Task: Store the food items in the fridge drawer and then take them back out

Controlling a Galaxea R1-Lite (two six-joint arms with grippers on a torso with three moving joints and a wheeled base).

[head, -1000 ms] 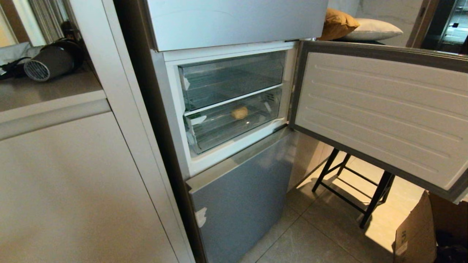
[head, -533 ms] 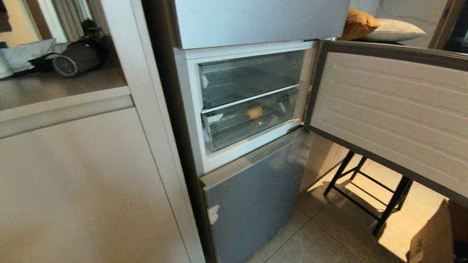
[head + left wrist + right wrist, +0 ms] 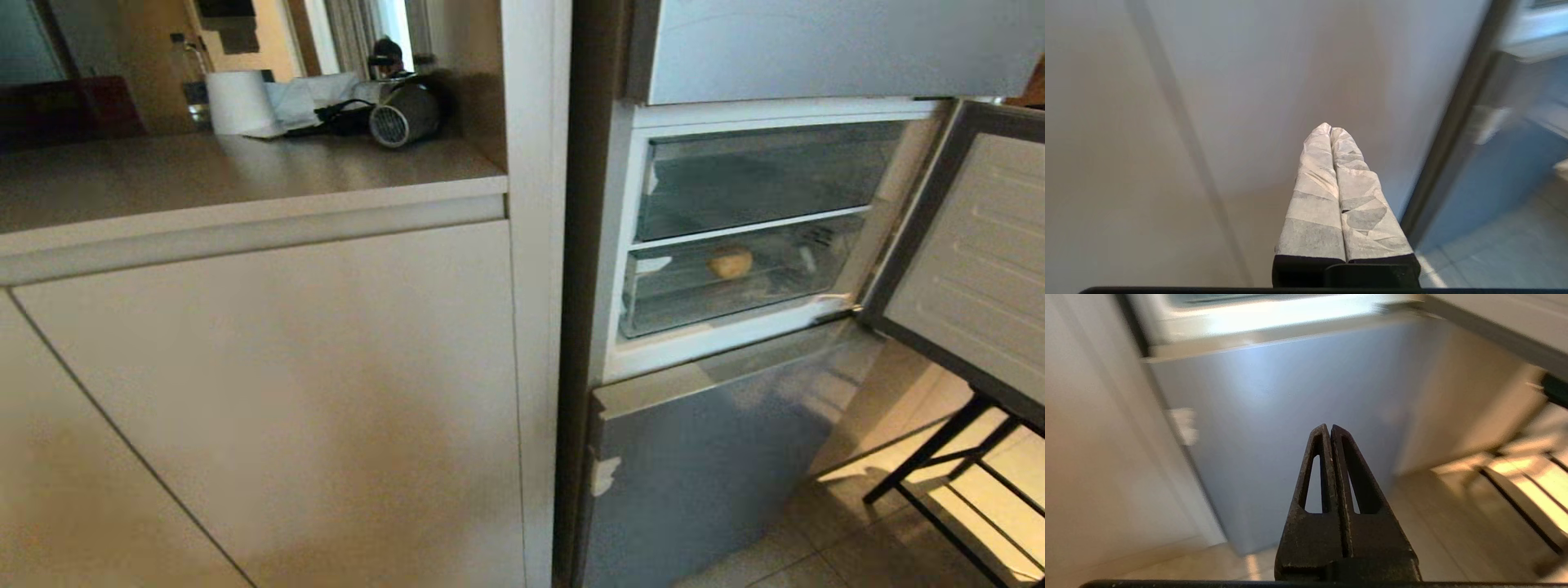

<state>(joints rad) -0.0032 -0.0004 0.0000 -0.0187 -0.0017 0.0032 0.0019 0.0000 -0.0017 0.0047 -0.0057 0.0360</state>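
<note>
A tan oval potato (image 3: 730, 263) lies in the lower transparent fridge drawer (image 3: 735, 306) of the silver-grey fridge, at the right of the head view. An empty clear drawer (image 3: 759, 184) sits above it. No green pepper shows. Neither arm appears in the head view. My left gripper (image 3: 1329, 130), its fingers wrapped in white tape, is shut and empty, pointing at a pale cabinet panel. My right gripper (image 3: 1329, 428), with bare black fingers, is shut and empty, facing the grey lower fridge door (image 3: 1290, 428).
The open fridge door (image 3: 971, 269) swings out at the right edge, with a black metal stand (image 3: 939, 474) below it. A pale cabinet (image 3: 269, 392) fills the left half. Its counter carries a paper roll (image 3: 237, 102) and a hair dryer (image 3: 400, 118).
The whole head view has swung to the left: the fridge has slid to the right side and the cabinet and counter now fill the left. The potato stays in the lower drawer.
</note>
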